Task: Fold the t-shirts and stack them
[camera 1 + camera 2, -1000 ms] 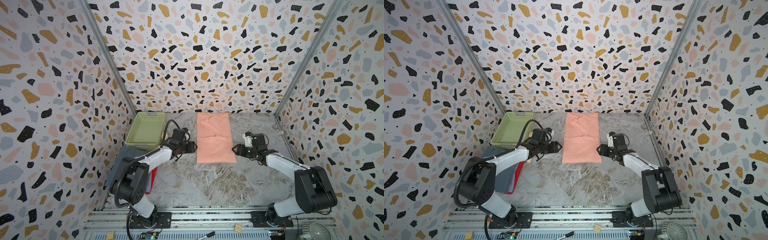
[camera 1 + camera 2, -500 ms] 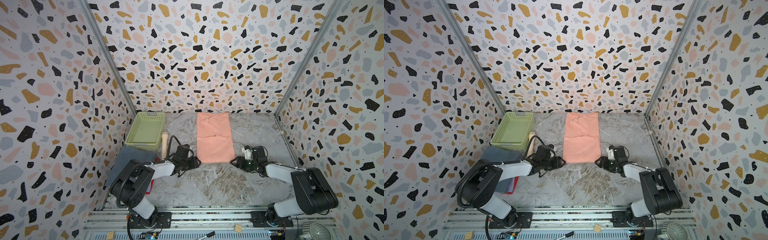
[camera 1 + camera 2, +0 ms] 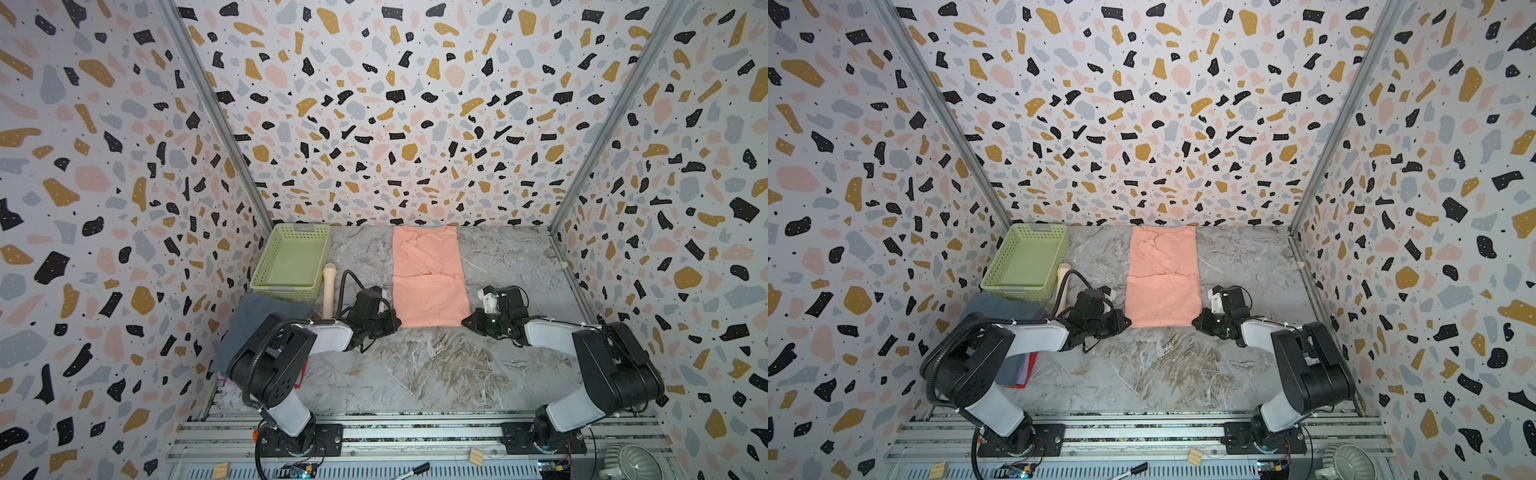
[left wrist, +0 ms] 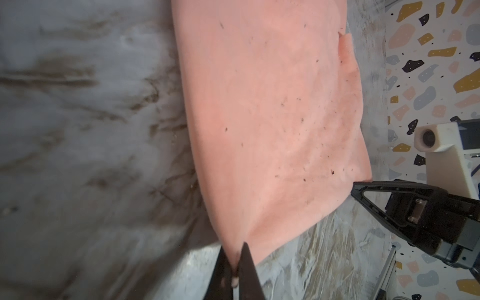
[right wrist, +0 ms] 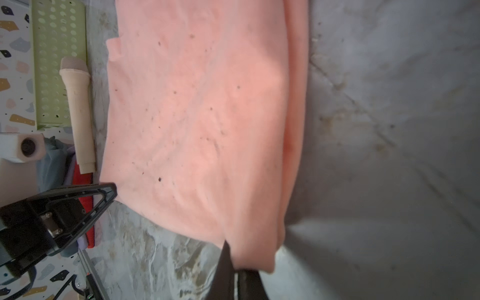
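Observation:
A salmon-peach t-shirt [image 3: 428, 278] lies flat as a long strip in mid-table in both top views, plain side up, sleeves folded in at the far end. My left gripper [image 4: 233, 255] is shut on its near left corner, with cloth pinched up between the jaws. My right gripper [image 5: 235, 262] is shut on the near right corner. Both grippers sit low at the shirt's near edge, left [image 3: 395, 322] and right [image 3: 465, 322]. A folded slate-grey t-shirt [image 3: 257, 324] tops a pile at the left, with red cloth [image 3: 1025, 374] showing underneath, partly hidden by my left arm.
A pale green perforated basket [image 3: 266, 266] stands at the back left, against the wall. A beige wooden stick [image 3: 328, 291] lies beside it, just behind my left wrist. Patterned walls close in three sides. Marbled tabletop [image 3: 436, 374] stretches in front of the shirt.
Both arms came down and toward the near edge of the salmon shirt. Their open jaws closed on its two near corners.

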Tool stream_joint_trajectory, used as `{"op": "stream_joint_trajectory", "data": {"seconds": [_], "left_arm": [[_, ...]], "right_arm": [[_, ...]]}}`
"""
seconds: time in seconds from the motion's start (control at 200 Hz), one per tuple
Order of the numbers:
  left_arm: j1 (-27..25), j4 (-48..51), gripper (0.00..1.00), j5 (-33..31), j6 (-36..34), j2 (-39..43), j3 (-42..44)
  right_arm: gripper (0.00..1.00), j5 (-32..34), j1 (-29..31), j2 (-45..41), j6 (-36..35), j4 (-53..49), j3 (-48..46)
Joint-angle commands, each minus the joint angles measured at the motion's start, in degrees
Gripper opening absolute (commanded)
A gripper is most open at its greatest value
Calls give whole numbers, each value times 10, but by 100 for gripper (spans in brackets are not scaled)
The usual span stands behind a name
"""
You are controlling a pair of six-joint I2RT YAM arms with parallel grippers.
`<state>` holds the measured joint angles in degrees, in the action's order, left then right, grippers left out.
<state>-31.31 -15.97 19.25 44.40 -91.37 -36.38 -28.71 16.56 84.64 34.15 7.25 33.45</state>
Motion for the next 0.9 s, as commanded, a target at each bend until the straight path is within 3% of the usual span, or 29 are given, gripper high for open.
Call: {"op": "stream_joint_trajectory", "data": {"seconds": [0.0, 0.21, 0.345, 0.606, 0.891], "left_arm": [[-25, 94, 0, 8, -34, 67, 36], [-119, 199, 0, 2, 3, 231, 90], [-139, 229, 0, -16, 41, 320, 82], [-133, 248, 0, -62, 9, 333, -11], [-27, 208, 0, -16, -75, 219, -125]], "right_arm": [[0, 14, 21, -100, -38, -115, -26], [0, 40, 102, -319, -10, -327, -54], [0, 29, 138, -393, 10, -363, -24], [0, 81, 147, -353, 8, -278, 44], [0, 82, 103, -189, -31, -144, 168]]}}
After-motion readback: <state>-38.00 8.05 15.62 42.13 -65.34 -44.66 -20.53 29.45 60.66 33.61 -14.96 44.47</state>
